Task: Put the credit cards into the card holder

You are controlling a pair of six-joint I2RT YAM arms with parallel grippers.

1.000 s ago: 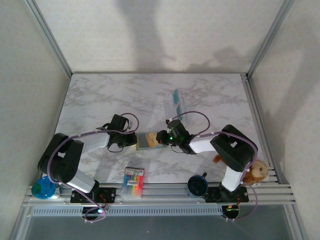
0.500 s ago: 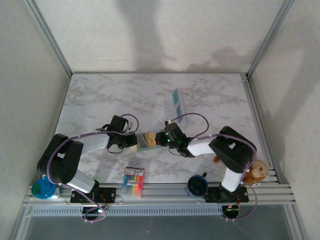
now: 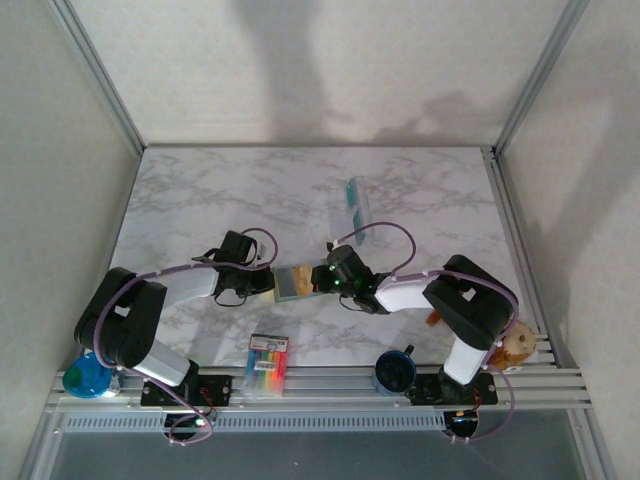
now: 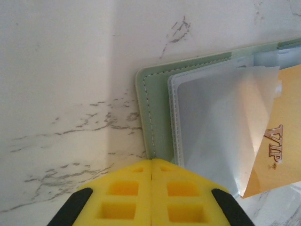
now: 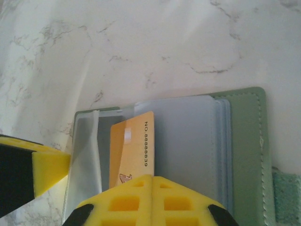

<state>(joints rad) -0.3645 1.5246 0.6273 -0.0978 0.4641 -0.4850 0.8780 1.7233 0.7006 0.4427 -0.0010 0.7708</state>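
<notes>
— Marbled white surface (image 3: pixel 200 200) inside pale walls, and we find the card holder (image 3: pixel 292 283) lying open near the middle of it, between our two arms.
— Agreed. How do we read the left tool (image 4: pixel 151 164)?
— Closed tight, its yellow fingers (image 4: pixel 122 197) together at the holder's green edge. We can't tell whether it nips that edge or only presses on it.
— And the right tool (image 5: pixel 153 178)?
— Closed too, on the near end of the tan-gold card (image 5: pixel 133 148). The card lies flat on the pale blue-grey panels. In the left wrist view one side of it appears to sit under a clear pocket flap (image 4: pixel 225 122).
— So we judge the step as feeding the first card into its pocket, partway done?
— Yes, as we read it. Much of the card shows outside the flap, so it isn't seated.
— What does the next move call for?
— We think a low, flat slide further under the flap, with the left tool steadying the holder so it doesn't skid. If the card tilts, it could catch the flap and buckle it.
— And after that?
— A clear plastic box with teal parts (image 3: pixel 355 192) lies well apart, toward the far side of the surface. We'd let go of this card only once it sits deep in the pocket.
</notes>
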